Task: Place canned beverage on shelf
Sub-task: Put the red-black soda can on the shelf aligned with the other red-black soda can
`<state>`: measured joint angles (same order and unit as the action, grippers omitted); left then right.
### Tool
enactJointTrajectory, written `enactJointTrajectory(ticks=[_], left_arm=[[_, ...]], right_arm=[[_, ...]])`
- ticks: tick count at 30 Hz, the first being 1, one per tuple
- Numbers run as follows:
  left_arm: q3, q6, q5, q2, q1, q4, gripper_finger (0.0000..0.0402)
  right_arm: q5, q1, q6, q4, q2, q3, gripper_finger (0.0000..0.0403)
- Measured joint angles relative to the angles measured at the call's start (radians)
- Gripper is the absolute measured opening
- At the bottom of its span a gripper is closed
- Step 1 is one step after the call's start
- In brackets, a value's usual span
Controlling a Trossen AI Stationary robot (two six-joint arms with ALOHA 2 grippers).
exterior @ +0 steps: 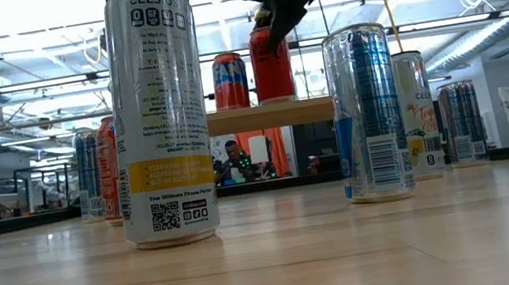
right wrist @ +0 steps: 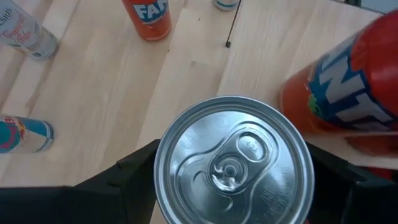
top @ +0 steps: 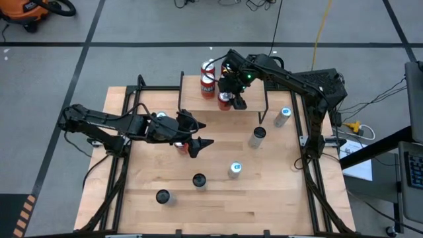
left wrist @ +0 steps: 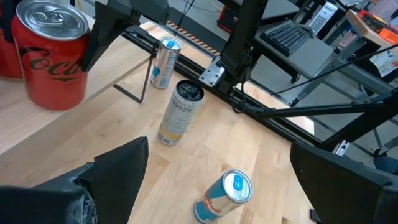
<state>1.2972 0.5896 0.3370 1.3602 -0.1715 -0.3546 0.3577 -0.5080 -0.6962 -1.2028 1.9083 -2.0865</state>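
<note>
**Second can going onto the shelf, more waiting on the table**

Closest to the low camera stands a tall white Celsius can (exterior: 156, 115), with a blue-and-white can (exterior: 368, 113) a little farther back, both upright on the wooden table (exterior: 274, 271). Behind them the shelf (exterior: 271, 116) carries an orange Fanta can (exterior: 231, 81), and just beside it a red can (exterior: 272, 64) sits at or barely above the shelf top, pinched from above between the fingers of the right gripper (exterior: 269, 21). The right wrist view looks straight down on that can's silver lid (right wrist: 234, 160), dark fingers flanking either side.

From overhead, the right gripper (top: 230, 92) is at the far edge of the table over the shelf (top: 248, 82), which also holds a Fanta can (top: 209, 67). The left gripper (top: 195, 135) hangs near mid-table, fingers spread wide and holding nothing, with a red can just below it.

By my reading, placement of this can is nearly finished: release and withdrawal remain. Several cans stand loose on the table, among them a Red Bull can (top: 234, 170) and a slim dark-topped can (top: 257, 137), so the wider job looks roughly half done at best.
</note>
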Motion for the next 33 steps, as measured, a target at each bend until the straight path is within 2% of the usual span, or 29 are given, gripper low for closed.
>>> enactJointTrajectory(ticks=[33], left_arm=[[0.000,0.000,0.000,0.000,0.001,0.000,0.0395]], right_arm=[[0.011,-0.029,-0.027,-0.003,0.000,0.000,0.0279]])
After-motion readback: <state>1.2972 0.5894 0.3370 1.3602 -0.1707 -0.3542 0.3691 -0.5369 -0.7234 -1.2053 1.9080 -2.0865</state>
